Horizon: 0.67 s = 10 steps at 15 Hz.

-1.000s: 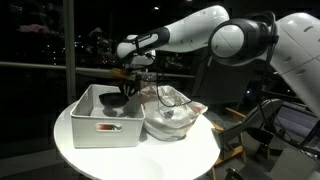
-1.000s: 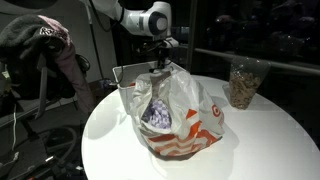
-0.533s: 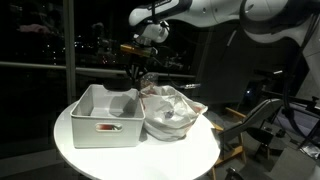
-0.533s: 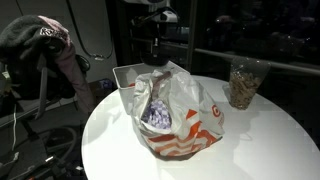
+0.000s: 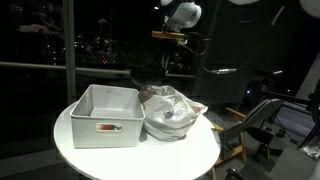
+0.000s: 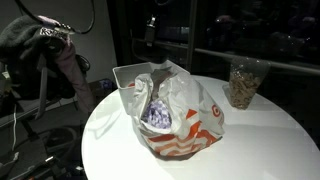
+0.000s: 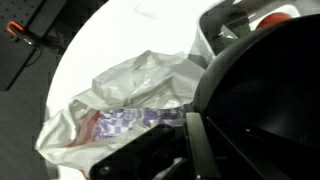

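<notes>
A round white table [image 5: 70, 140] is being taken up by a white bin [image 5: 100, 118], which is being kept right beside the plastic bag [image 5: 172, 115]. The bag is being left open at the top. The gripper [image 5: 166, 48] is being held well above the bag, closed on a black object [image 7: 260, 90], which is being gripped clear of the bag.

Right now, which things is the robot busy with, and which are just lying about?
Busy with: claw, shut on a black rounded thing; white crinkly plastic bag with red print; white rectangular plastic tub.
Lying about: clear cup of brown bits; heap of clothes; round white table.
</notes>
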Each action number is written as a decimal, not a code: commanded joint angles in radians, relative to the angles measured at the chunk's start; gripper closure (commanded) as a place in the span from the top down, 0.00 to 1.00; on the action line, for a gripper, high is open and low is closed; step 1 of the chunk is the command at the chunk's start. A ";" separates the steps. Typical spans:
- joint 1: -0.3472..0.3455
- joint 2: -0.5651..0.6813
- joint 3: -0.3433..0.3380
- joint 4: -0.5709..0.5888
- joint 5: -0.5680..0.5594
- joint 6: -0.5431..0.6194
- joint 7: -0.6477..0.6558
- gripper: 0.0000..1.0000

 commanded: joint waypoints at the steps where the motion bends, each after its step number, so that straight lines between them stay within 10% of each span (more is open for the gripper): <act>1: -0.061 -0.123 -0.035 -0.152 0.040 -0.051 0.016 0.01; 10: -0.164 -0.082 -0.081 -0.251 0.139 -0.185 -0.057 0.01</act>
